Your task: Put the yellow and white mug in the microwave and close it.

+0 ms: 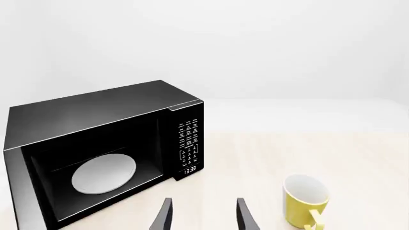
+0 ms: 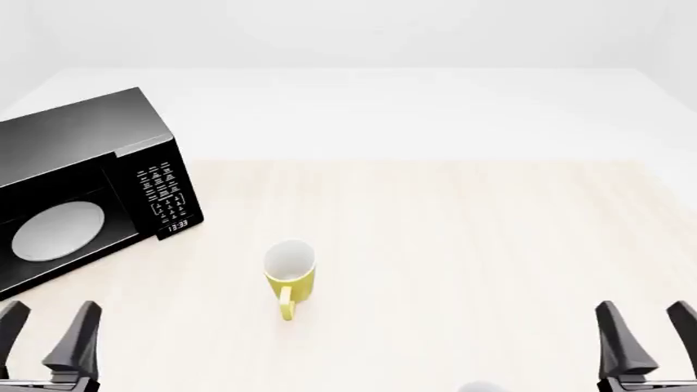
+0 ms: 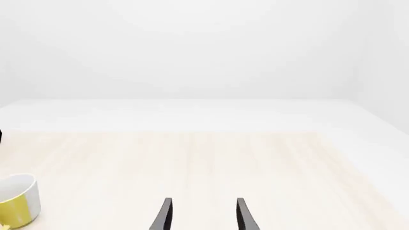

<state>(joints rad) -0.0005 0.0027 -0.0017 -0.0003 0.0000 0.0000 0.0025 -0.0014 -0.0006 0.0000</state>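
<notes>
The yellow and white mug (image 2: 290, 276) stands upright on the wooden table, its handle toward the near edge; it also shows in the left wrist view (image 1: 306, 201) and the right wrist view (image 3: 17, 200). The black microwave (image 2: 77, 184) sits at the far left, its cavity open to view with the white turntable plate (image 2: 58, 231) inside; its door is not visible. In the left wrist view the microwave (image 1: 96, 148) fills the left side. My left gripper (image 2: 46, 336) is open at the near left, my right gripper (image 2: 645, 336) open at the near right, both empty and well away from the mug.
The microwave's keypad panel (image 2: 163, 196) with a digital clock faces the table's middle. The light wooden tabletop (image 2: 458, 245) ends at a white surface beyond its far edge.
</notes>
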